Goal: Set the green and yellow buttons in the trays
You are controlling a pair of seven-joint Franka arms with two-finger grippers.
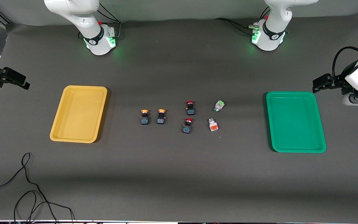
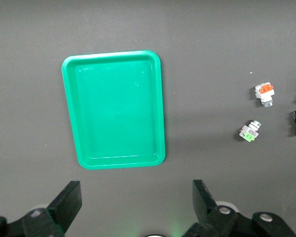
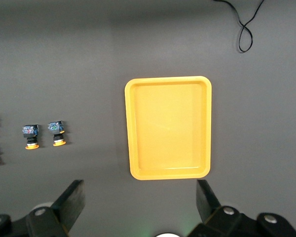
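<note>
**Buttons in the middle, both trays bare**

Buttons sit clustered mid-counter, and we can't read any writing or brand on them. We've got two yellow-capped buttons [image 1: 145, 116] [image 1: 161, 116] with black bodies side by side, toward the yellow tray [image 1: 79, 114]. The green-faced button [image 1: 219, 106], white-grey, lies tipped over toward the green tray [image 1: 295, 121]. Between those we see two red-capped buttons [image 1: 190, 107] [image 1: 187, 125], and an orange-faced button [image 1: 213, 124] just nearer the camera than the green-faced one.

Plenty of bare grey counter [image 1: 179, 174] around each tray, and both trays hold nothing. A black cable [image 1: 26, 186] loops at the counter's near edge at the right arm's end.

The left gripper [image 2: 133, 210] hangs above the counter just beside the green tray, fingers spread wide, holding nothing. The right gripper [image 3: 138, 207] hangs likewise beside the yellow tray, fingers released too.
</note>
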